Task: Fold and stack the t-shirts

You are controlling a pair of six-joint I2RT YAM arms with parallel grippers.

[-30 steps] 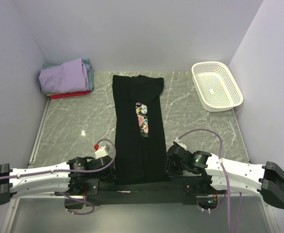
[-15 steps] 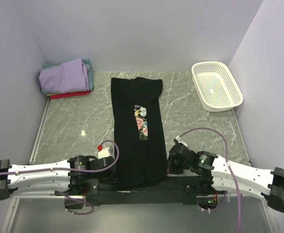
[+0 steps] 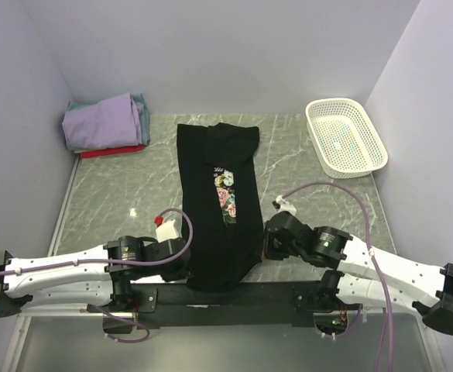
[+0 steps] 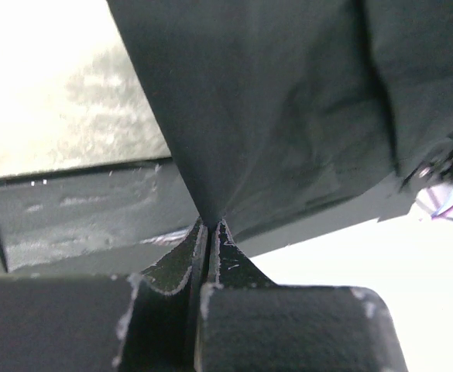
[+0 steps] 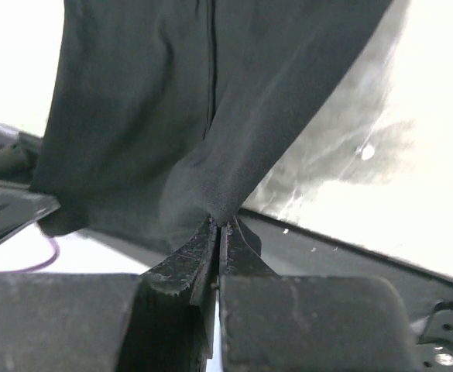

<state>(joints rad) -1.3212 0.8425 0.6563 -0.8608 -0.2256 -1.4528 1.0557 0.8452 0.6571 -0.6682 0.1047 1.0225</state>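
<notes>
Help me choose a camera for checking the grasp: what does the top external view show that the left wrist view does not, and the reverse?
Only top external: the black t-shirt at full length with its rose print, the folded stack at the far left, the white basket at the far right, and both arms. Only left wrist: the left fingers shut on a pinch of the shirt's edge, cloth tenting up from their tips. Both: black cloth and the marble table.

White arms with black joints, black hands and looping purple cables.
</notes>
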